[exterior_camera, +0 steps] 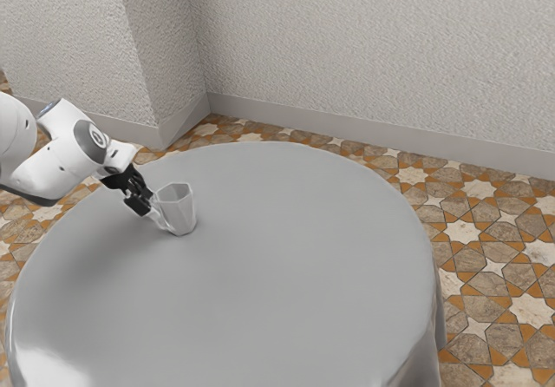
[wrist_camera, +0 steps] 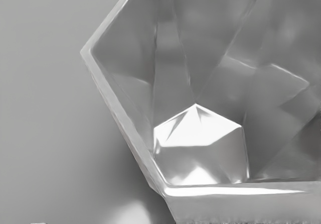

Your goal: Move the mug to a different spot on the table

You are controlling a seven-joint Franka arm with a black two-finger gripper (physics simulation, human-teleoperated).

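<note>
Faceted grey mug (exterior_camera: pixel 179 206) at the far-left part of the round grey table (exterior_camera: pixel 312 265), with the black gripper (exterior_camera: pixel 153 213) up against it.

The mug stands on the tabletop toward the exterior view's left. The gripper meets its rim and wall on the side facing the white arm (exterior_camera: pixel 61 157), and the dark hand covers the contact, so I cannot tell whether it is clamped on the mug or merely against it. The arm is cut off at the picture's edge. From the wrist, 2 angular rim corners and the mug's (wrist_camera: pixel 200 133) pale, shiny inside floor loom close, with its far side cropped and bare table (wrist_camera: pixel 45 108) beside it.
</note>
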